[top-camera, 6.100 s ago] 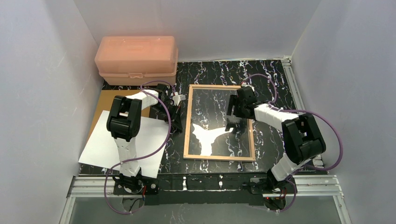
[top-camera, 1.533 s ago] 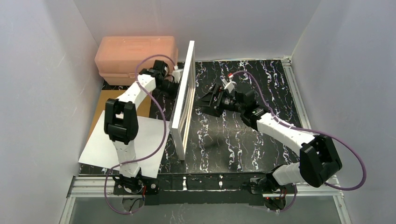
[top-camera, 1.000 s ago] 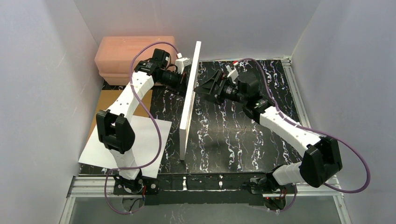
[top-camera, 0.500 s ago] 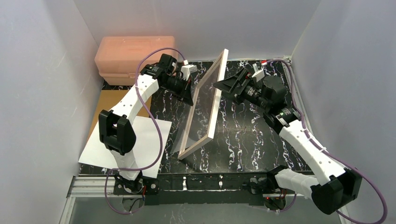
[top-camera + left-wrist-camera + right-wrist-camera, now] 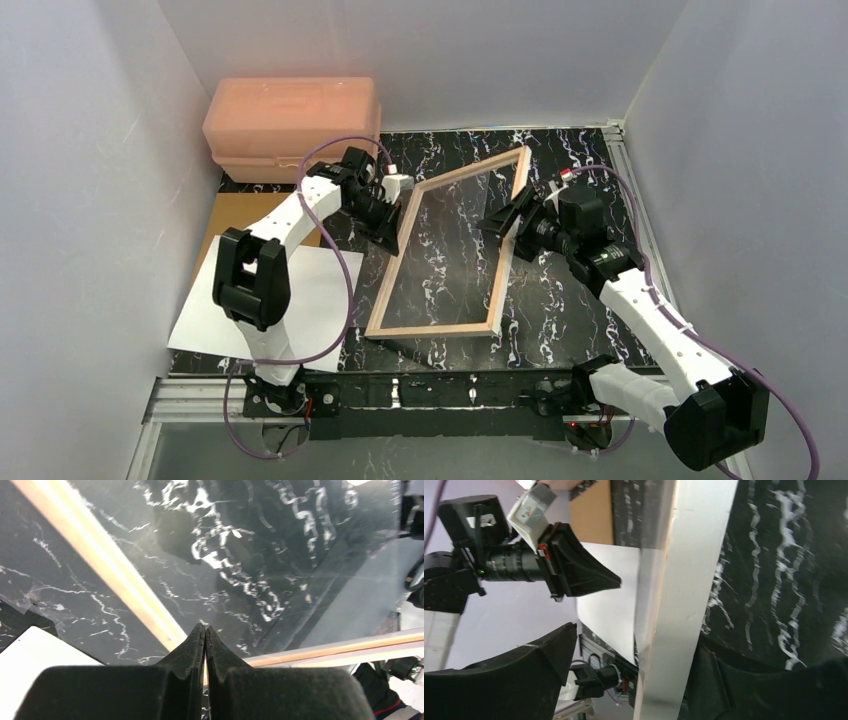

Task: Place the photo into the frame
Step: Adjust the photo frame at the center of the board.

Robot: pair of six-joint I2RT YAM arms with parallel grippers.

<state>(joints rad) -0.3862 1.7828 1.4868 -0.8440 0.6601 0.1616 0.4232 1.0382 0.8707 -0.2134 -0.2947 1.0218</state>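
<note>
Frame tilted. Left gripper clenched at its left edge; right gripper spread astride the right edge. Advise lowering both sides evenly.

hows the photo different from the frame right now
The photo lies flat, white side up, no gripper on it; the frame sits tilted between the left gripper and right gripper. The photo is an opaque sheet; the frame has a clear pane in a tan wood rim. Both are large rectangles.
</note>
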